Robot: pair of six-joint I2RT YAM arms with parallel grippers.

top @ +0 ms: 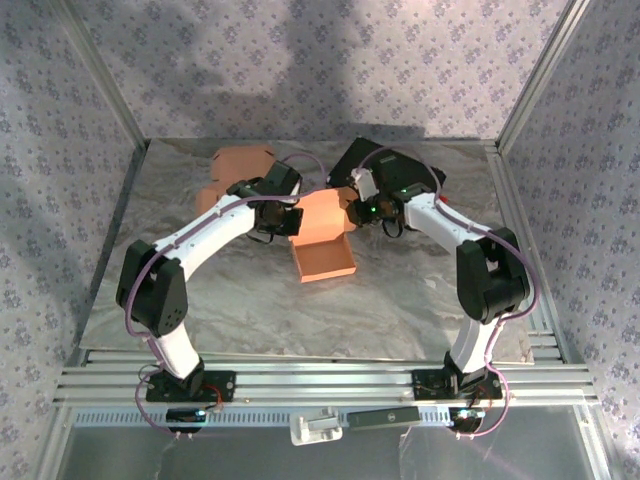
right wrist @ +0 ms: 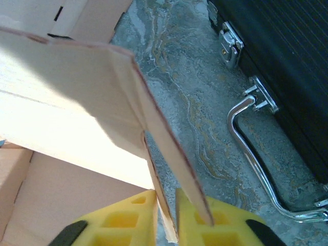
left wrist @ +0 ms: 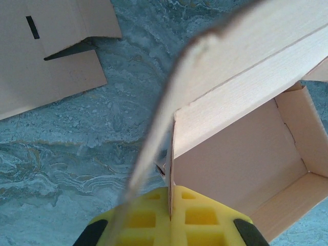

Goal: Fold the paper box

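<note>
Centre of the top external frame: a paper box (top: 322, 248), orange and half formed, with the open tray end pointing toward the lower edge. Flanked at the far end by the left gripper (top: 284, 220) on the left side and the right gripper (top: 357, 212) on the right side, both about equally near.

From the left wrist: clamped shut on an upright side wall of the box, with the card edge rising from between the yellow pads (left wrist: 220, 225) at bottom centre. Tray interior opening toward the lower right, and a bowed flap arching to the upper right.

From the right wrist: closing on the opposite wall, with two layers of card standing in the narrow slot between the yellow pads (right wrist: 233, 223). Judged not yet a grip, going by card not filling the slot.

Turns on this: long axis of the box running up and down the top frame, both walls parallel to it, and loose flaps lying across between the two sets of jaws. Probably calls for swinging both walls inward together, evenly, to avoid skewing the tray.

Elsewhere: flat cardboard (top: 240, 165) at upper left, and a black case (top: 395, 165) with a chrome handle (right wrist: 246, 138) at upper right, just beside the right gripper. Worth minding on any outward swing.
</note>
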